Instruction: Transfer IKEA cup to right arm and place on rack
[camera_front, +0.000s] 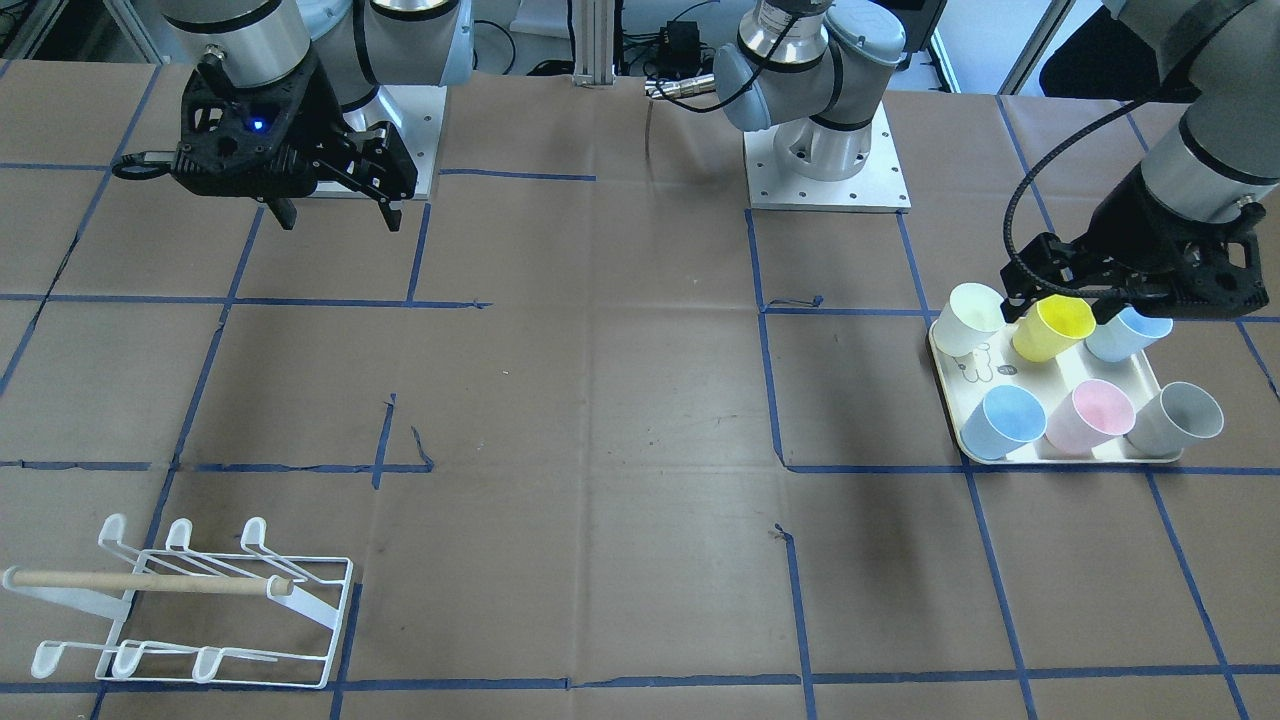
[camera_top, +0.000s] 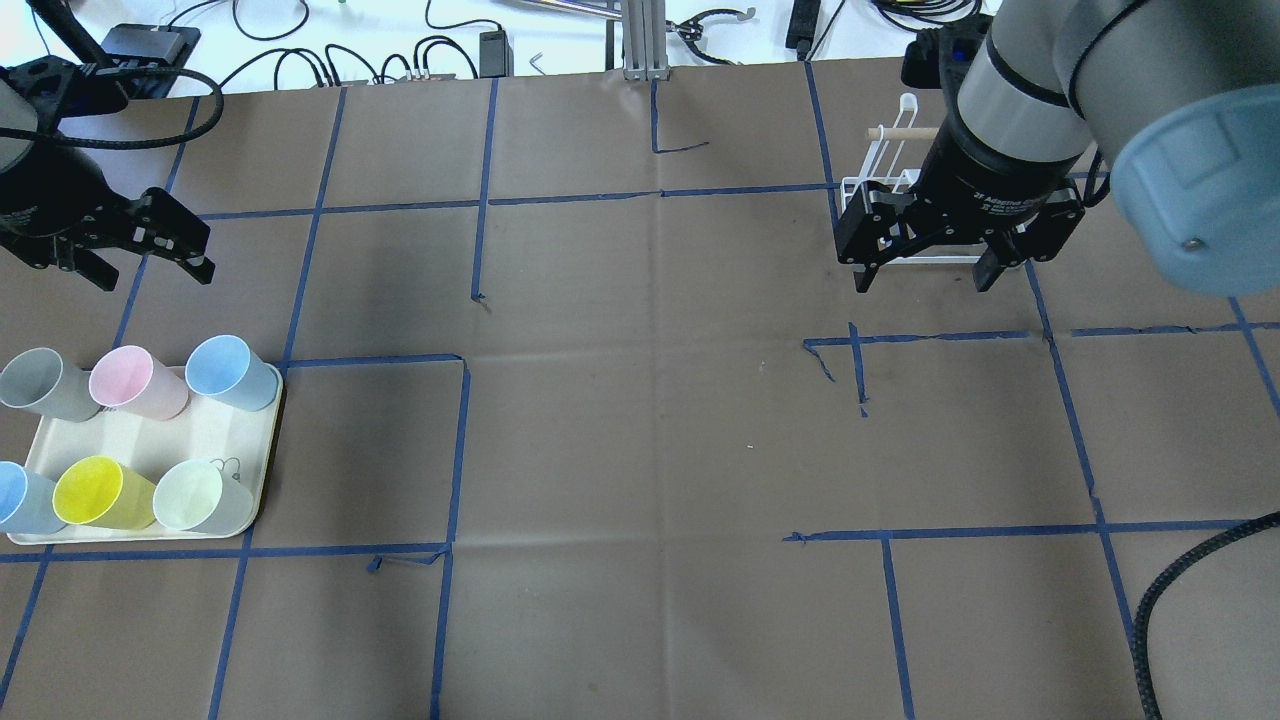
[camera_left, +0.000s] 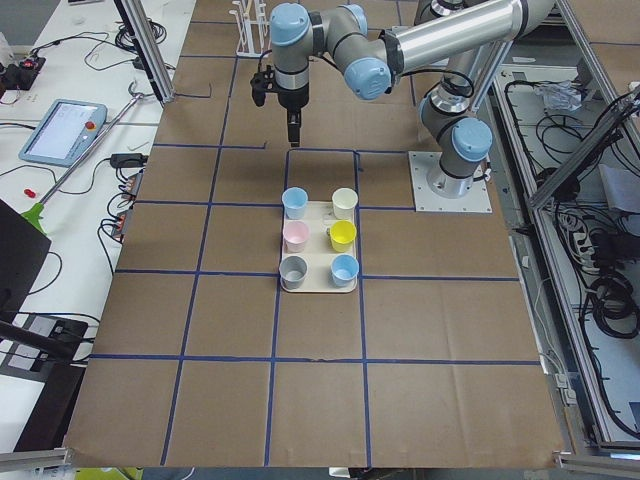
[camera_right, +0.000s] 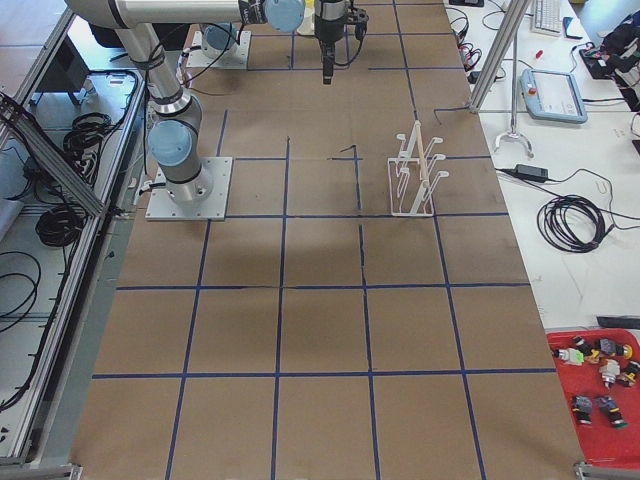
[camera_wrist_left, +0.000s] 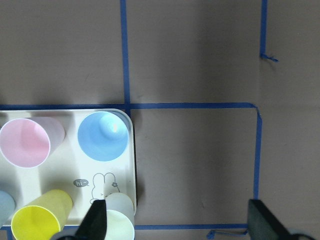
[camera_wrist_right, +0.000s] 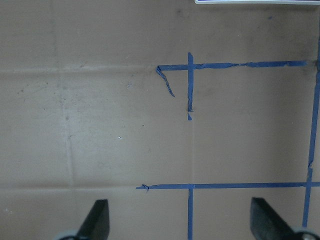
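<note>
By the look of it, no step is done yet. Seen from overhead, the right gripper (camera_top: 923, 283) hangs spread and empty by the rack (camera_front: 140, 581) at 2 o'clock. The left gripper (camera_top: 152, 272), also spread and empty, hovers at 12 o'clock of the cream tray (camera_top: 130, 440). All six cups (camera_top: 90, 492) stand on it at 8 o'clock. The pick, handover and hanging are left.

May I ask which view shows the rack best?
Front-facing: the rack is whole, near and unblocked. Exterior right shows it small; overhead, the right hand hides most of it; exterior left shows a far sliver; wrist views show little or none.
</note>
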